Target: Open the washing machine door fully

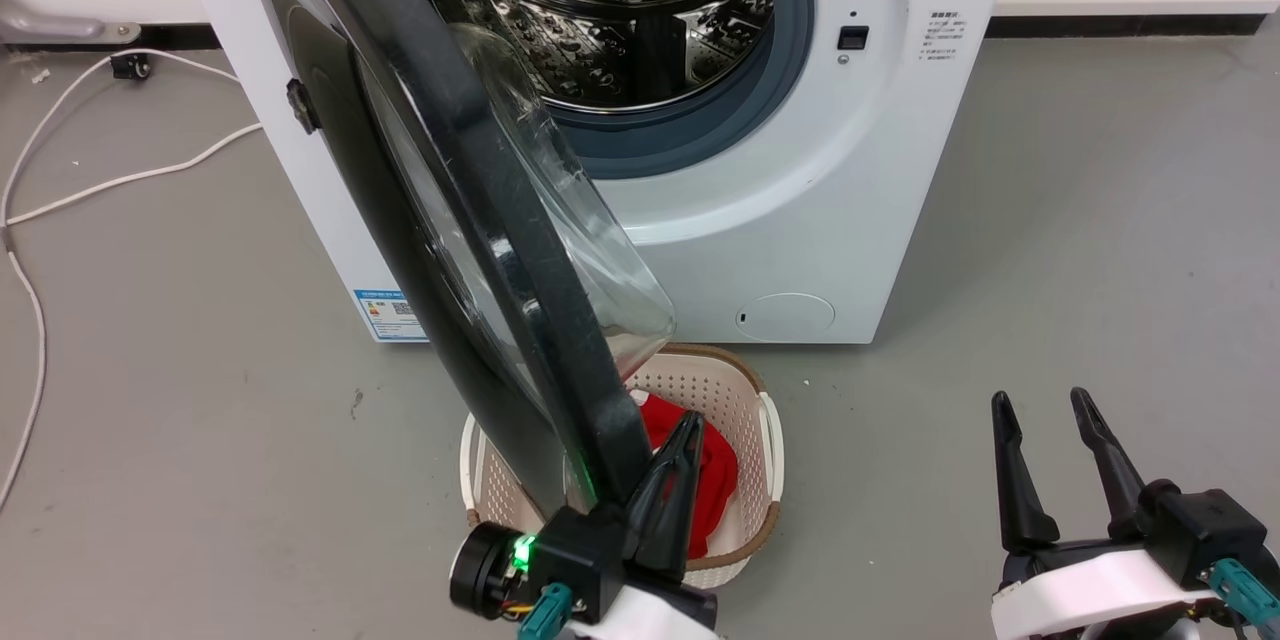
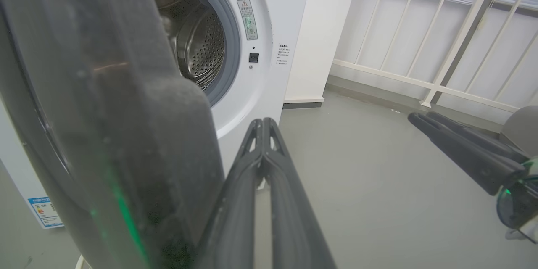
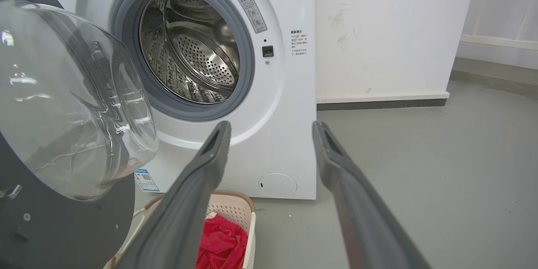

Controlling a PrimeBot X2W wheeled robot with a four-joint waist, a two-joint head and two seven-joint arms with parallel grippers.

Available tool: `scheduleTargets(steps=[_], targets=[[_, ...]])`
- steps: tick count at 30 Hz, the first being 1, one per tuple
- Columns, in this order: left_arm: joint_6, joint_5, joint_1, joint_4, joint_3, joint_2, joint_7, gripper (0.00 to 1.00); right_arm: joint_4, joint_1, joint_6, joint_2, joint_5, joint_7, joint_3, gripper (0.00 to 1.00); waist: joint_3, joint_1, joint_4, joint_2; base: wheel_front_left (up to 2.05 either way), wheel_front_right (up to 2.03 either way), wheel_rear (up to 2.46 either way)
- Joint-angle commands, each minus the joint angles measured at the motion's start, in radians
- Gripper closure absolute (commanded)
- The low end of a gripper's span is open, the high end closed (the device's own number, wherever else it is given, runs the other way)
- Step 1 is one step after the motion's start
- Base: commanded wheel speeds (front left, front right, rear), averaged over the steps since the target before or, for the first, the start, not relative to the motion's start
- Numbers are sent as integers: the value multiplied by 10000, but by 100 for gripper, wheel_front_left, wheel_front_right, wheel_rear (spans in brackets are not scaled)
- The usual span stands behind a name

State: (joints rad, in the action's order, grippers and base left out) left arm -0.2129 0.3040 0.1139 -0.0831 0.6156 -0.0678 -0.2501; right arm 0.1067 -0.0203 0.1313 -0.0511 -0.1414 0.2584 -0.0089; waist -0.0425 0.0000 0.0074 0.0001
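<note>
The white washing machine (image 1: 800, 220) stands ahead with its steel drum (image 1: 620, 10) exposed. The washing machine door (image 1: 480, 180) is swung out toward me, its black rim edge-on and its clear glass bowl (image 3: 63, 101) facing right. My left gripper (image 1: 683, 430) is shut with nothing between its fingers. It lies against the inner, right side of the door's free edge (image 2: 126, 134), fingers meeting at the left gripper's tip (image 2: 262, 122). My right gripper (image 1: 1040, 398) is open and empty over the floor at the lower right, apart from the door; its fingers (image 3: 210, 168) frame the machine's front (image 3: 286, 134).
A cream perforated basket (image 1: 745, 400) with a red cloth (image 1: 710, 460) sits on the floor under the door's free edge, in front of the machine. White cables (image 1: 100, 185) trail on the floor at the left. A white wall and railing (image 2: 420, 29) lie to the right.
</note>
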Motion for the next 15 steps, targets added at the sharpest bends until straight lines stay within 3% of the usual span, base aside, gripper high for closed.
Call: scheduleTargets(steps=[1,15], targets=[[-169,-4,-144,105,-207,-227,-67,100,32,27,-9,16,-8,31,-5,0,38,0,46,-1,0,0,0],[-768,-58,-1295,1258,-327,-757,72,100,0,-280,-9,16,-51,-45,-116,0,311,0,744,-1,0,0,0]])
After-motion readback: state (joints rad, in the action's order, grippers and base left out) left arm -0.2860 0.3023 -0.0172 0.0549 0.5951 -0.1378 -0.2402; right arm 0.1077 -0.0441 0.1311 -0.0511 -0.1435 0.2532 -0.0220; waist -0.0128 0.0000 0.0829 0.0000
